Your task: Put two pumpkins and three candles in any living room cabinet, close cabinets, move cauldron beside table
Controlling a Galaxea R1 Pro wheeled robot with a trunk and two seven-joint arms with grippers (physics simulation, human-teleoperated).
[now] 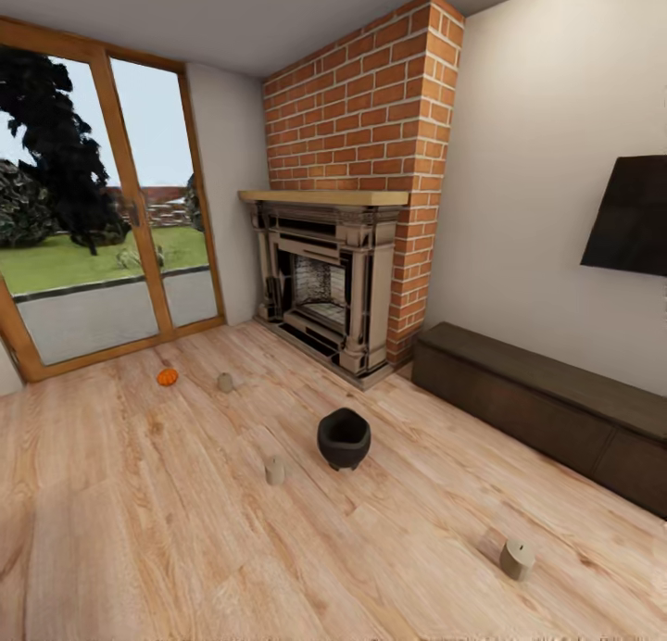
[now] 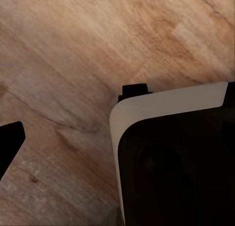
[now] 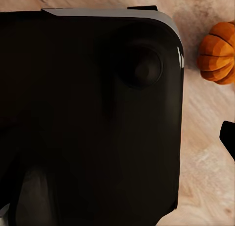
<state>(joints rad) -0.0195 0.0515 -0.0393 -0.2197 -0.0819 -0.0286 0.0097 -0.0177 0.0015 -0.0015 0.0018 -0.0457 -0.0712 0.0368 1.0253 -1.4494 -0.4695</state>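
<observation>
One orange pumpkin (image 1: pixel 167 376) lies on the wood floor near the glass doors, with a beige candle (image 1: pixel 225 382) just right of it. A second candle (image 1: pixel 275 471) stands mid-floor, left of the black cauldron (image 1: pixel 344 437). A third candle (image 1: pixel 517 559) sits near right, in front of the long dark cabinet (image 1: pixel 547 409), whose fronts look shut. In the right wrist view another pumpkin (image 3: pixel 220 52) rests on the floor beside the robot's black body (image 3: pixel 93 118). A dark fingertip (image 2: pixel 9 143) shows in the left wrist view and another fingertip (image 3: pixel 228 138) in the right wrist view.
A carved fireplace (image 1: pixel 324 284) stands in a brick chimney at the back. Sliding glass doors (image 1: pixel 93 233) fill the left wall. A dark TV (image 1: pixel 630 215) hangs above the cabinet. Open wood floor lies between me and the objects.
</observation>
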